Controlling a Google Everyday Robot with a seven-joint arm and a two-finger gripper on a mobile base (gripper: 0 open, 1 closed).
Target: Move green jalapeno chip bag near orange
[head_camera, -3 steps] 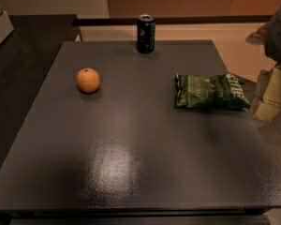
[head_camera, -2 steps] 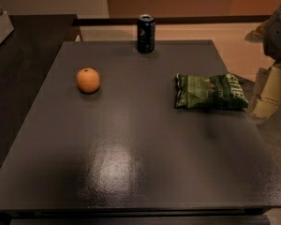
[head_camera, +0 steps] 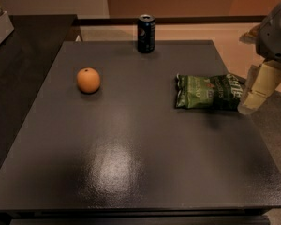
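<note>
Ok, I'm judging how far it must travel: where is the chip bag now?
In the camera view the chip bag lies on the table's right side, across from the orange on the left, with the end effector at its right end.

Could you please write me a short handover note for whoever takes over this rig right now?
Hand: at the table's right edge, by the right end of the green jalapeno chip bag.
Things: the bag lies flat on the table's right side. The orange sits on the left side, well apart from it. A soda can stands at the far edge.
Done: the bag is not yet near the orange.
Left: grasp the bag, carry it left and set it beside the orange.
</note>
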